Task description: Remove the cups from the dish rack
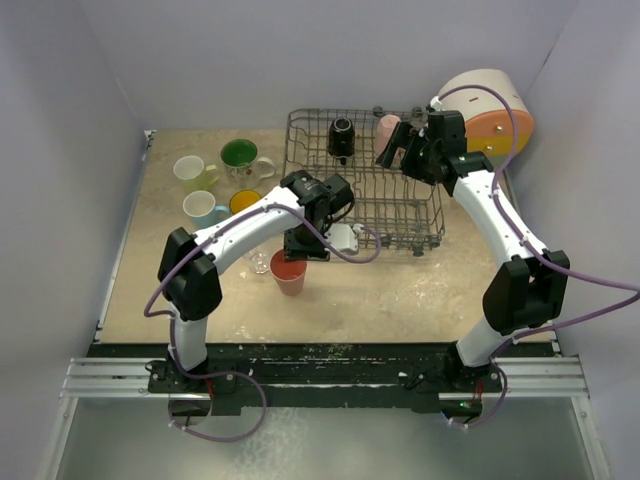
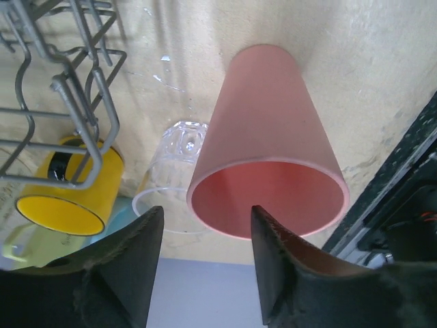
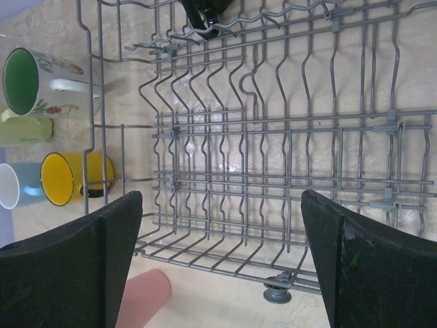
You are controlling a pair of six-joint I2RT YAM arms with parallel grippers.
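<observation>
I am holding my left jaws [image 2: 206, 219] partly open around the near rim of the salmon tumbler [image 2: 266, 137], one finger outside its wall with a gap showing, the other over its mouth, gripping nothing. The tumbler is standing mouth-up on the worktop [image 1: 400, 290], just in front of the dish rack [image 1: 288, 145]. It is smooth and matte and tapers to a narrow base, so a finger catching the rim as I lift away could tip it into the clear glass [image 2: 179, 154] close beside it. My right jaws [image 3: 222, 205] are hanging wide and empty over the rack's thin grey wavy wires. Its upright tines could snag a finger as I am reaching for the glossy black mug [image 1: 341, 135] or the pink mug [image 1: 387, 128].
</observation>
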